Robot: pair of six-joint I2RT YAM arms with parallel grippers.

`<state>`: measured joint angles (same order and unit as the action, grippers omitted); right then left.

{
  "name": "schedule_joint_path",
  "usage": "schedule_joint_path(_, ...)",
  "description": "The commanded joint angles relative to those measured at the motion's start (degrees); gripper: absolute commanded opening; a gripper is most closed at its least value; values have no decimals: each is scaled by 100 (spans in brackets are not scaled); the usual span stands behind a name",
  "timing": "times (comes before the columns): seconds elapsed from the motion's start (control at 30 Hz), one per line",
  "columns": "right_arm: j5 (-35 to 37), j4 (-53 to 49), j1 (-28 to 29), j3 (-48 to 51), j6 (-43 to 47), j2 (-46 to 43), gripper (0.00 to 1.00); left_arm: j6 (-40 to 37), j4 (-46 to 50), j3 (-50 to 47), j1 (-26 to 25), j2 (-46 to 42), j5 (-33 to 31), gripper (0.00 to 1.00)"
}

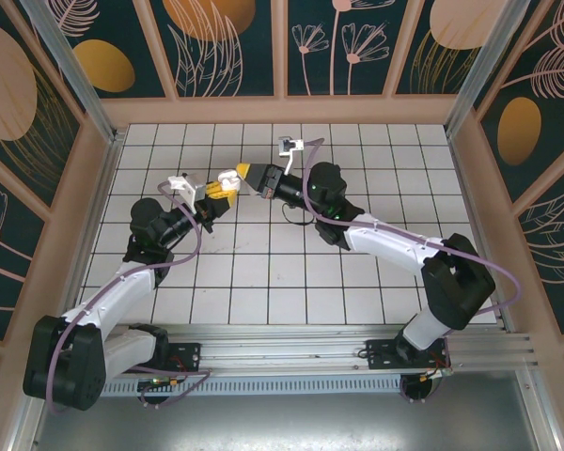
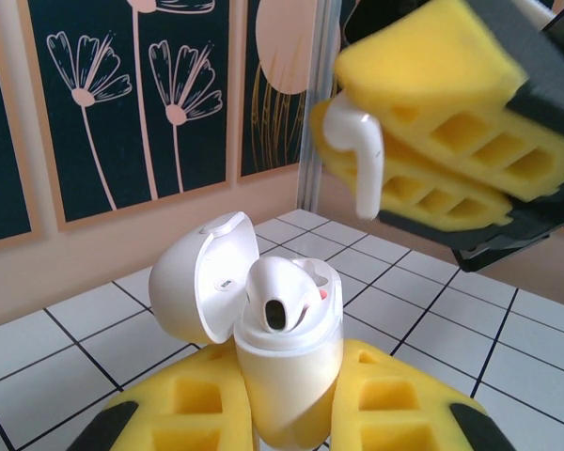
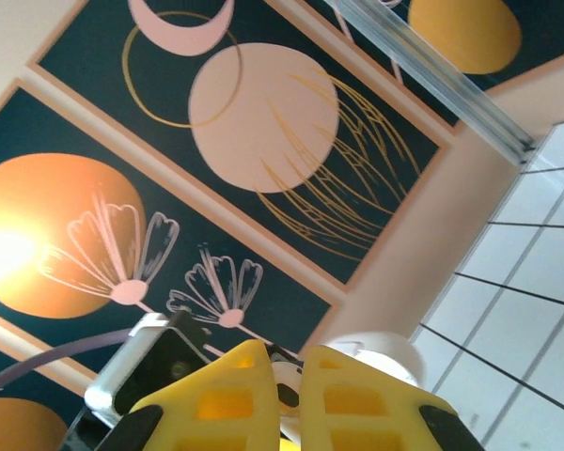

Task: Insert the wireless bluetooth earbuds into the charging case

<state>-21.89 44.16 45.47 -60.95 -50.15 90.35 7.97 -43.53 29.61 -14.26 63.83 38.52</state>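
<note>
The white charging case [image 2: 287,362] stands upright between the yellow foam fingers [image 2: 174,413] of my left gripper [image 2: 287,399], which is shut on it. Its lid [image 2: 193,282] hangs open to the left. One earbud [image 2: 280,296] sits in the case's near slot. My right gripper [image 2: 352,108] hovers above and to the right of the case, shut on the second earbud [image 2: 357,155], whose stem points down. From above, both grippers meet over the middle of the floor: left gripper [image 1: 218,191], case [image 1: 230,177], right gripper [image 1: 248,175]. The right wrist view has the held earbud [image 3: 287,387] between its fingers [image 3: 230,395], with the case lid [image 3: 385,349] just behind.
A white tiled floor [image 1: 263,282] lies below both raised arms. Wooden-framed patterned walls [image 1: 235,47] enclose the area on three sides. A metal rail [image 1: 338,352] runs along the near edge by the arm bases.
</note>
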Motion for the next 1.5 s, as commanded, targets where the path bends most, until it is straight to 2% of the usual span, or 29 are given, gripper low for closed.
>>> schedule_joint_path(0.0,141,632,101,22,-282,44,8,87,-305,-4,-29,22,50,0)
schedule_joint_path(0.47,855,696,383,13,-588,367,7,293,-543,-93,-61,-60,-53,0)
schedule_joint_path(0.83,1021,695,519,18,-822,556,6,288,-490,-175,-86,-331,-305,0)
schedule_joint_path(1.17,1706,-720,673,-92,-303,429,6,283,-499,-200,-84,-467,-525,0)
schedule_joint_path(1.47,1954,-1270,720,-57,-24,351,7,257,-461,-191,-85,-521,-560,0)
